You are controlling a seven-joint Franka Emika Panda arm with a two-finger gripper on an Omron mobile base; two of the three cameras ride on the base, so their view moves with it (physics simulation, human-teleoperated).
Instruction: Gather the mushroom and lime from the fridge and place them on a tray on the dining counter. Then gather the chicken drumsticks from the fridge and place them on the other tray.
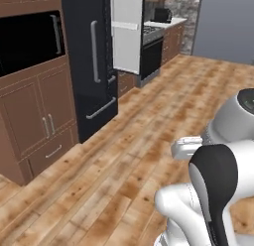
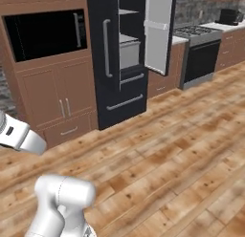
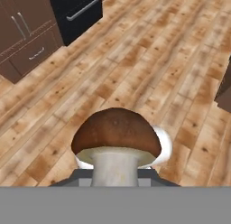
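L to R from the fridge [image 2: 119, 59]: brown wood cabinets left of it, its white-lined door [image 2: 158, 30] hanging open on the right, steel stove beyond. Fridge is glossy black w/ bar handles. Gripper [image 3: 115, 175] is pinched on the mushroom [image 3: 115, 137]: domed matte brown cap, pale smooth stem, over plank floor. Judged: mushroom fetched, not yet trayed; lime & drumsticks left.

We see the mushroom [image 3: 116, 142] close in the hand view: a round brown cap over a thick pale stem, standing upright with the cap on top, above the wooden floor [image 3: 149, 60].
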